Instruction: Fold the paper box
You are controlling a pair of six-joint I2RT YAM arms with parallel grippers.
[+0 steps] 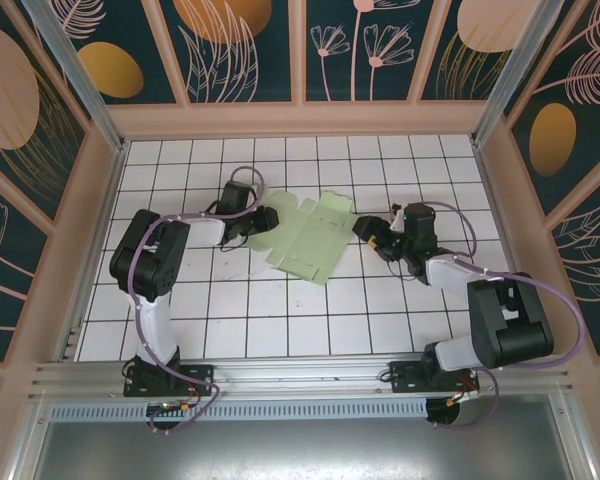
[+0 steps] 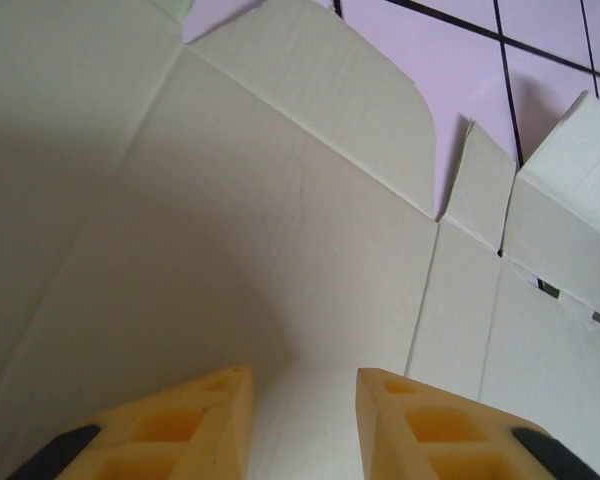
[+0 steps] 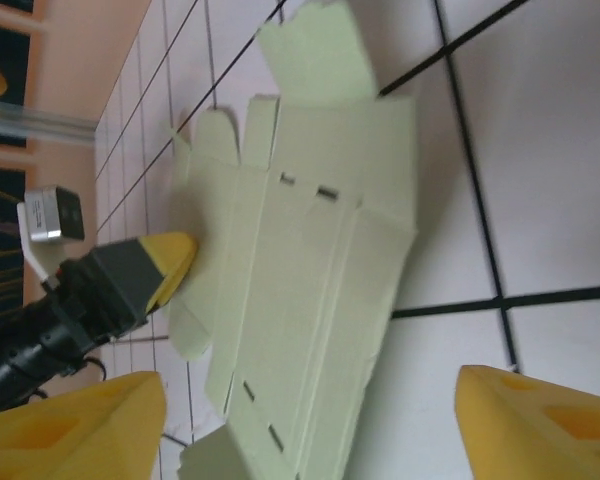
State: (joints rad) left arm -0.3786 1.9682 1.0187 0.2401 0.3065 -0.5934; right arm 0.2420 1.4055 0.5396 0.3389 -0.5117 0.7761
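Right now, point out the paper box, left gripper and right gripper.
paper box [image 1: 308,243]: top external view, middle panel of the flat green cut-out.
left gripper [image 2: 302,400]: left wrist view, midway between its yellow fingertips.
right gripper [image 3: 310,385]: right wrist view, midway between its yellow fingertips.

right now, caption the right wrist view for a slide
Flat paper box on the tiles, left hand at its edge, right hand open.

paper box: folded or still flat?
Spread flat, not folded: the paper box lies as an open notched cut-out on the table, flaps splayed, no walls formed.
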